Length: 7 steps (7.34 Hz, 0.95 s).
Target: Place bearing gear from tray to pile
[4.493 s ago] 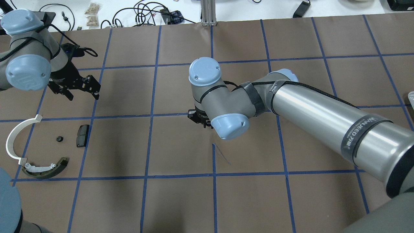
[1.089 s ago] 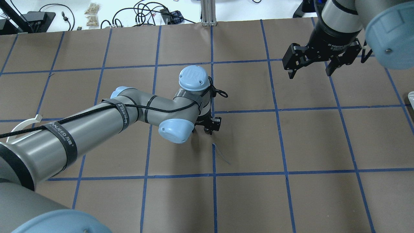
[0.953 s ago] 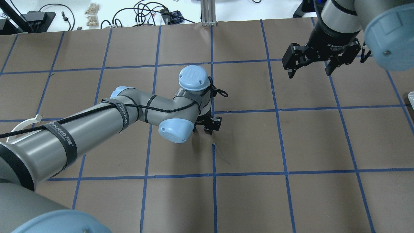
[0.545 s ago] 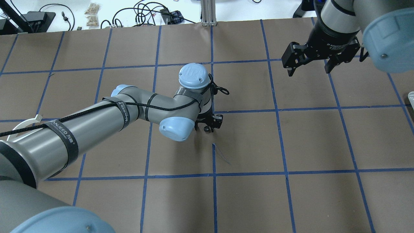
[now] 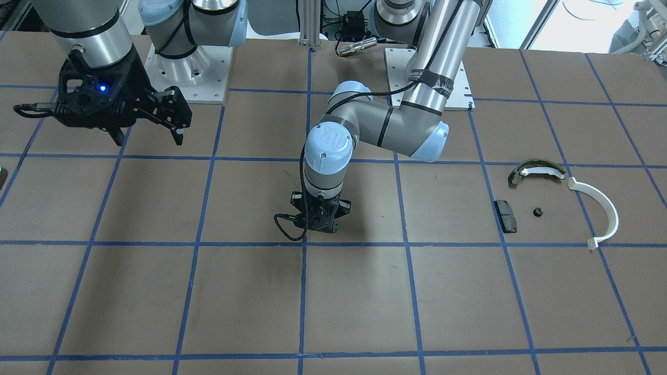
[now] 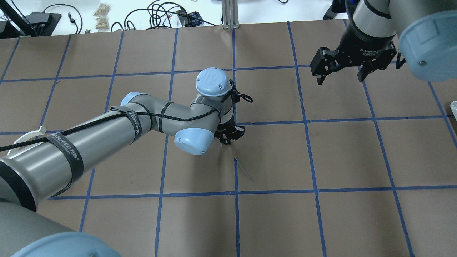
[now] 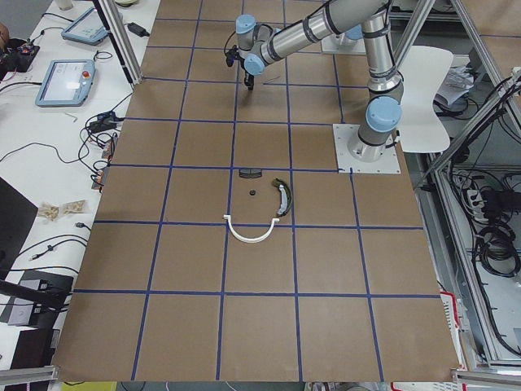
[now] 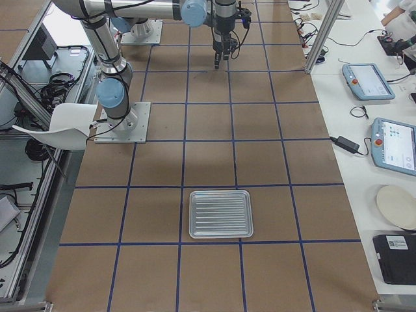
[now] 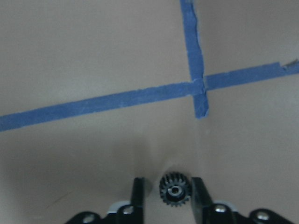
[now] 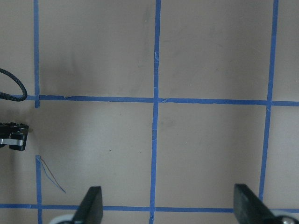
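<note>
Not much can be read here. "WANJEED" plus a couple of Chinese characters is printed in white on the black strap (image 6: 63, 152) wrapped round the left arm (image 6: 103, 137). It's repeated on a second strap (image 6: 134, 121) nearer the wrist. A "UR" logo is seen on the blue cap (image 6: 213, 79) at the wrist. "2F Adaptive" can be half made out on the black housing (image 6: 371, 53) above the right hand (image 6: 339, 80); the rest is too small.
</note>
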### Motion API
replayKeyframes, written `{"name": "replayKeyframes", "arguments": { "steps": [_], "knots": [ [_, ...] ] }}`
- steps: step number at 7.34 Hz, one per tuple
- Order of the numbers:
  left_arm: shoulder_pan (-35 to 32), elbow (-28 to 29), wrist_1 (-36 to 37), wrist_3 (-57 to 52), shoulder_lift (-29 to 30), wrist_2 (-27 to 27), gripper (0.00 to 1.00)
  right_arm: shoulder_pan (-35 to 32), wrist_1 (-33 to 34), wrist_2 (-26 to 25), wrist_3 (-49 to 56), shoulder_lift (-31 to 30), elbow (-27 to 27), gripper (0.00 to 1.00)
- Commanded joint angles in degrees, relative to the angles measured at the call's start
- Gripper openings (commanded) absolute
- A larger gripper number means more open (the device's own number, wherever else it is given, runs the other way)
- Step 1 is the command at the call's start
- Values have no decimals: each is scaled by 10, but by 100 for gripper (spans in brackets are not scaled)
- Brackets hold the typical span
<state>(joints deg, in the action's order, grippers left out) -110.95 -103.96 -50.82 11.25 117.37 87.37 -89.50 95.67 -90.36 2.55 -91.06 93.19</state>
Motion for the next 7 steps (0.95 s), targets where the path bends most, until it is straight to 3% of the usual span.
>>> {"name": "replayKeyframes", "arguments": {
  "steps": [1, 3, 7],
  "knots": [
    [6, 2, -2, 0, -3, 3, 0, 0, 0, 0, -1, 0, 1, 100],
    [53, 10, -19, -11, -18, 10, 0, 1, 0, 0, -1, 0, 1, 100],
    [289, 23, -114, -139, -73, 8, 0, -1, 1, 3, -4, 0, 4, 100]
  ]
}}
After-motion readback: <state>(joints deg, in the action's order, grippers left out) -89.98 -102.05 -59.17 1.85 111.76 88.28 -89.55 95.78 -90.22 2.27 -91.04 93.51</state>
